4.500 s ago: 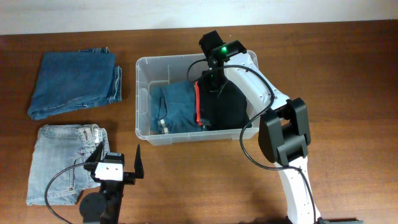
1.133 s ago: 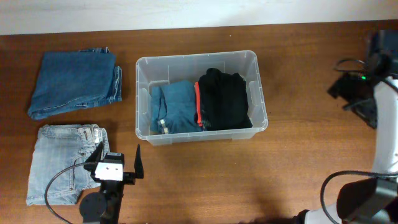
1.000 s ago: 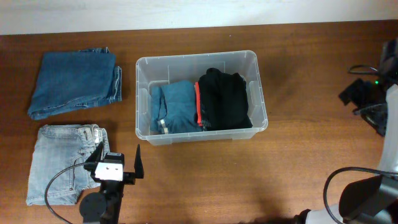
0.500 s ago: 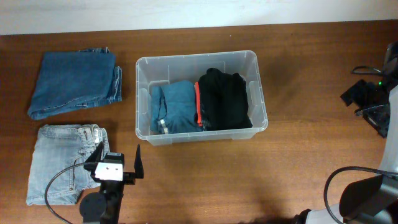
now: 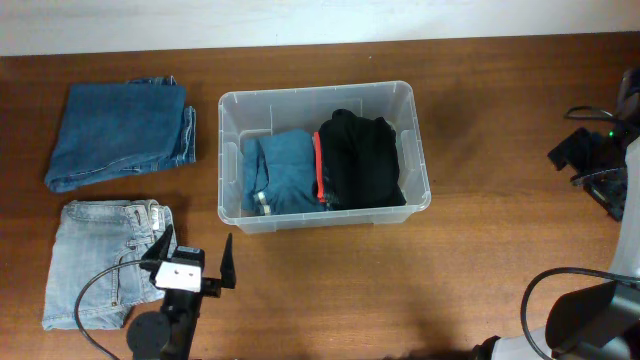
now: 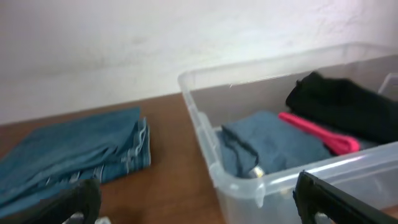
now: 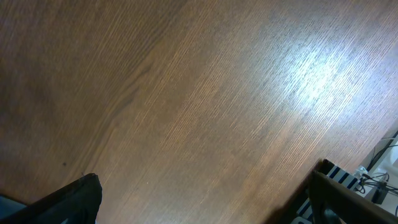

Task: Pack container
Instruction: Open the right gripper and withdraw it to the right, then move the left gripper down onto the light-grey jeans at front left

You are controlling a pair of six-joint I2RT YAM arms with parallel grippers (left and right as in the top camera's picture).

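Note:
The container (image 5: 413, 140), a clear plastic bin, stands mid-table. It holds a folded blue soft cloth garment (image 5: 283, 172) on the left and a black garment (image 5: 360, 160) with a red edge on the right. In the left wrist view, the container (image 6: 249, 71) shows the same contents. My left gripper (image 5: 195, 254) is open near the table's front, left of the bin's front corner, with nothing between its fingers (image 6: 81, 199). My right gripper (image 5: 585, 160) is far to the right, apart from the bin. In its wrist view the right gripper (image 7: 205, 199) is open over bare wood.
Dark blue folded jeans (image 5: 122, 133) lie at the back left, also seen in the left wrist view as folded jeans (image 6: 74, 155). Pale faded jeans (image 5: 100, 262) lie at the front left beside my left gripper. Cables (image 7: 379, 180) hang past the table edge.
The right arm has left the black garment in the bin and swung out to the far right, where it now holds still. The left gripper has shifted slightly right and turned a little.

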